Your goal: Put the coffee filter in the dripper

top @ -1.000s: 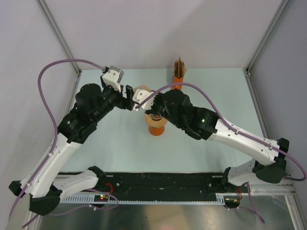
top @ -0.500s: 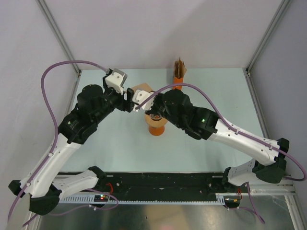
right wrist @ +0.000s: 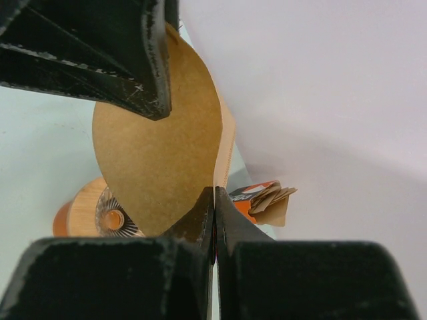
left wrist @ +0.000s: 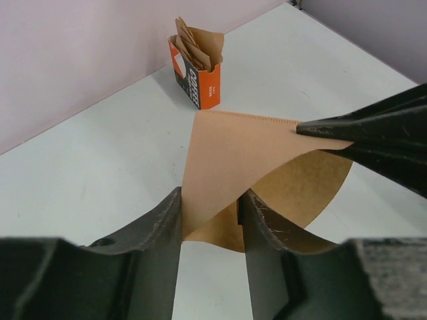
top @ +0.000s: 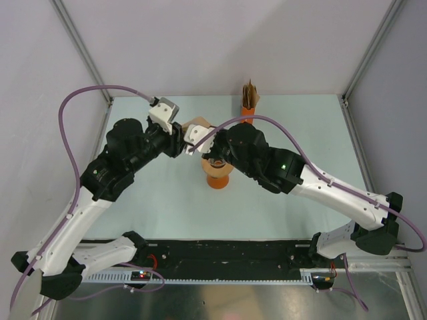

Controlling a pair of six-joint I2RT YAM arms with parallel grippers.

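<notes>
The coffee filter is a light-brown paper, partly spread, held in the air by my right gripper. My right gripper is shut on the filter's seamed edge. My left gripper is still closing around the filter's edge, its fingers a narrow gap apart and not yet gripping the paper. In the top view the left gripper and right gripper meet just behind and left of the dripper. The clear ribbed dripper sits on an orange beaker, below the filter.
An orange box with a bunch of brown papers stands at the back, right of the grippers; it also shows in the left wrist view and right wrist view. Grey walls close the back and sides.
My left wrist has shifted only slightly. The filter and the right arm have hardly moved.
</notes>
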